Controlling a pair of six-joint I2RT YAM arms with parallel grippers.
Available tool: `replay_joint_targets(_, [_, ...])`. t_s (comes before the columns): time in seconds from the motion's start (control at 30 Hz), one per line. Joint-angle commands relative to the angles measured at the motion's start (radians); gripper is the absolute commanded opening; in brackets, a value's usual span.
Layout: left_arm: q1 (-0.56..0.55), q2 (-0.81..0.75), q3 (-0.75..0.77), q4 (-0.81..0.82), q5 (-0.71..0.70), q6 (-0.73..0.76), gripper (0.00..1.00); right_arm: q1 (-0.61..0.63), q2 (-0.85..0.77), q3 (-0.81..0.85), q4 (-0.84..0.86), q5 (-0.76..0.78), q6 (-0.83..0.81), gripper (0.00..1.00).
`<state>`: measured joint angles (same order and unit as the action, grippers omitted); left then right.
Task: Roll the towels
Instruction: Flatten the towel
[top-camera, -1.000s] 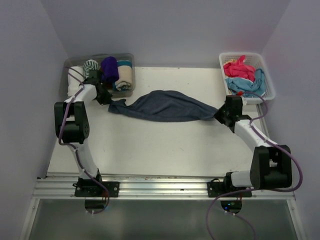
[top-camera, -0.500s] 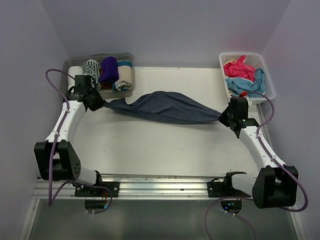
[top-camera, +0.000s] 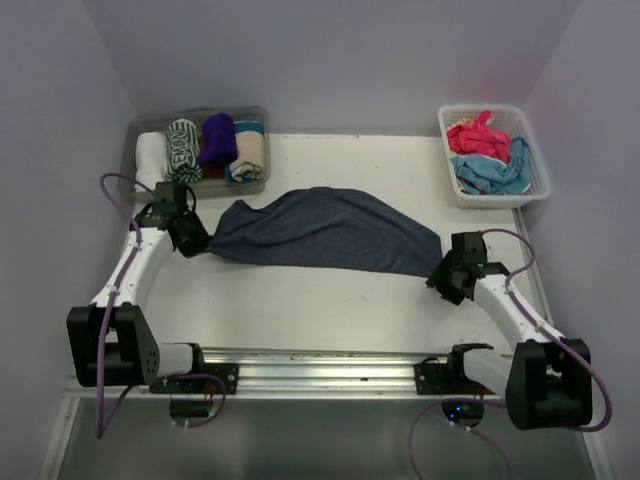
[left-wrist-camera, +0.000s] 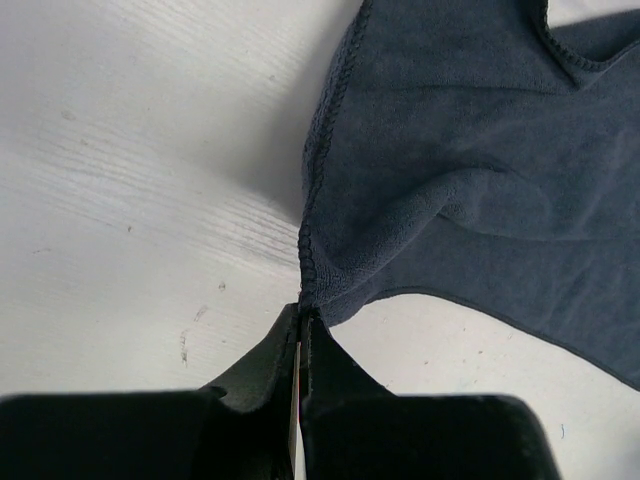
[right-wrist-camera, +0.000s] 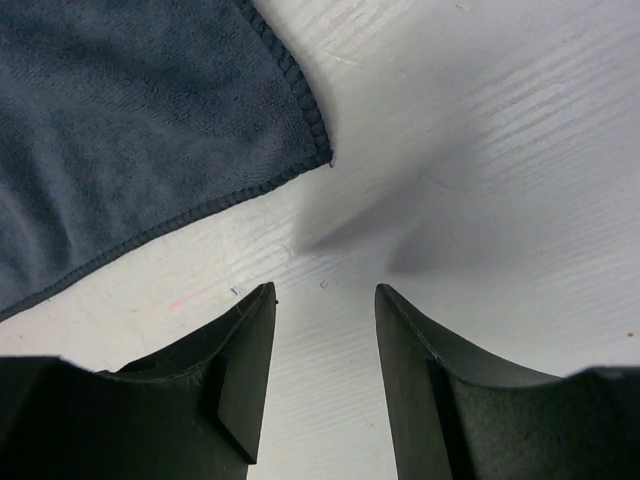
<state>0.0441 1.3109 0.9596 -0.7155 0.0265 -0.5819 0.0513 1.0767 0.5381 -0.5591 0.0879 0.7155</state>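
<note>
Top external view, left to right: 4 rolled towels (top-camera: 205, 148) already sit in the clear tub (top-camera: 150, 112) at the table's (top-camera: 300, 300) far left corner; the left tool (top-camera: 193, 241) is pinched shut on the left corner of the navy towel (top-camera: 330, 230), which lies spread but rumpled across the table's middle, not yet rolled; the right tool (top-camera: 443, 283) stands open and empty just beside the towel's right corner; pink and light blue towels (top-camera: 485, 160) wait loose in the white basket (top-camera: 500, 200) at far right. By this showing, 4 towels are done, with the navy one and the basket's load left.
</note>
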Motion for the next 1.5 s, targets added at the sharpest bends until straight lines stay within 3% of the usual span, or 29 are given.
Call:
replay_joint_targets(0.0, [0.008, -0.001, 0.030, 0.021, 0.003, 0.017, 0.00, -0.004, 0.061, 0.031, 0.080, 0.021, 0.009, 0.49])
replay_joint_targets(0.2, [0.008, 0.002, 0.036, 0.021, 0.000, 0.028, 0.00, -0.008, 0.213, 0.091, 0.191, 0.065, -0.004, 0.56])
replay_joint_targets(0.37, [0.008, 0.004, 0.050, 0.010, -0.011, 0.037, 0.00, -0.011, 0.298, 0.126, 0.252, 0.096, -0.001, 0.51])
replay_joint_targets(0.4, [0.010, 0.002, 0.057, 0.005, -0.011, 0.037, 0.00, -0.013, 0.311, 0.126, 0.255, 0.098, -0.002, 0.47])
replay_joint_targets(0.43, [0.010, 0.002, 0.060, 0.004, -0.011, 0.037, 0.00, -0.013, 0.316, 0.128, 0.257, 0.101, -0.002, 0.28])
replay_joint_targets(0.53, [0.010, 0.004, 0.076, 0.002, -0.010, 0.037, 0.00, -0.014, 0.301, 0.129, 0.258, 0.096, -0.001, 0.00])
replay_joint_targets(0.7, [0.010, 0.002, 0.203, -0.053, -0.022, 0.045, 0.00, -0.013, 0.137, 0.195, 0.174, 0.125, -0.033, 0.00])
replay_joint_targets(0.8, [0.010, -0.018, 0.376, -0.085, -0.085, 0.050, 0.00, -0.013, -0.001, 0.354, 0.084, 0.167, -0.089, 0.00])
replay_joint_targets(0.97, [0.011, -0.053, 0.583, -0.125, -0.111, 0.060, 0.00, -0.013, -0.063, 0.587, -0.011, 0.199, -0.152, 0.00])
replay_joint_targets(1.2, [0.013, -0.177, 0.764, -0.151, -0.180, 0.071, 0.00, -0.013, -0.161, 0.854, -0.114, 0.239, -0.206, 0.00])
replay_joint_targets(1.47, [0.013, -0.308, 0.860, -0.226, -0.246, 0.093, 0.00, -0.014, -0.305, 0.964, -0.255, 0.300, -0.264, 0.00])
